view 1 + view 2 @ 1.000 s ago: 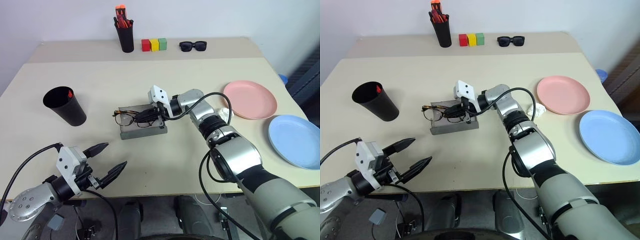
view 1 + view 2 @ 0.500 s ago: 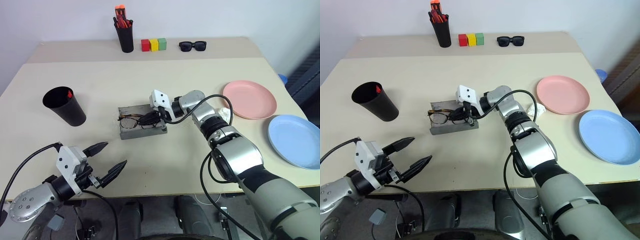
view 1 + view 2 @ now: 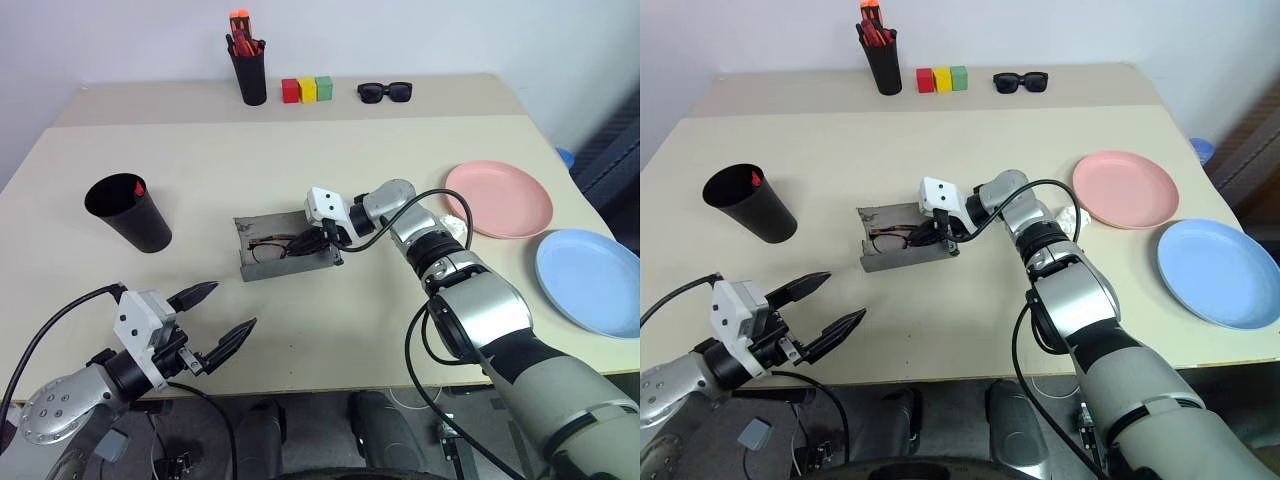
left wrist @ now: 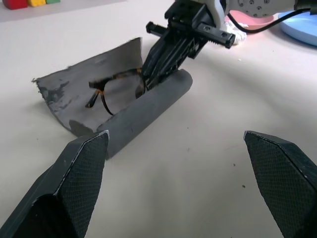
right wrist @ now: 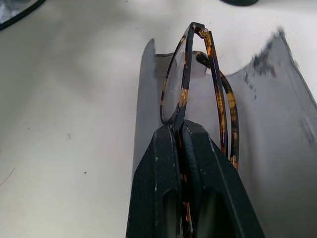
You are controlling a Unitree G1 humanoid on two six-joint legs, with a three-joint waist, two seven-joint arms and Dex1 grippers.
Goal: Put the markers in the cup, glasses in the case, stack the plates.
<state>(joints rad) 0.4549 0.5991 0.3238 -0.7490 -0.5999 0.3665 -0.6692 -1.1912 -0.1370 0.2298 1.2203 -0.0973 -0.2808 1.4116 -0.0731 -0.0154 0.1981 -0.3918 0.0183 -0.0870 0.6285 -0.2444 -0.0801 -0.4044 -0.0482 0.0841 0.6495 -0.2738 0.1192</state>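
Case (image 3: 283, 248) mid-table (image 3: 330, 160), bare surface all round. Glasses (image 3: 268, 243) inside, long axis along case. Right gripper (image 3: 305, 243) jaws clamped on glasses; left gripper (image 3: 222, 316) jaws wide apart, empty.

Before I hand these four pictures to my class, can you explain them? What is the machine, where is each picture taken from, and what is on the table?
It is a two-armed robot working at a beige table. The two wide pictures come from cameras in its head, looking down over its arms. The two close-ups come from a camera on each wrist.

The right gripper is shut on thin eyeglasses, lowering them into an open grey case. The left gripper hangs open near the table's front edge, holding nothing.

Also on the table: a wide black cup with a red marker tip inside, a pink plate and a blue plate lying side by side, not stacked. At the back stand a pen holder, three coloured blocks and sunglasses.
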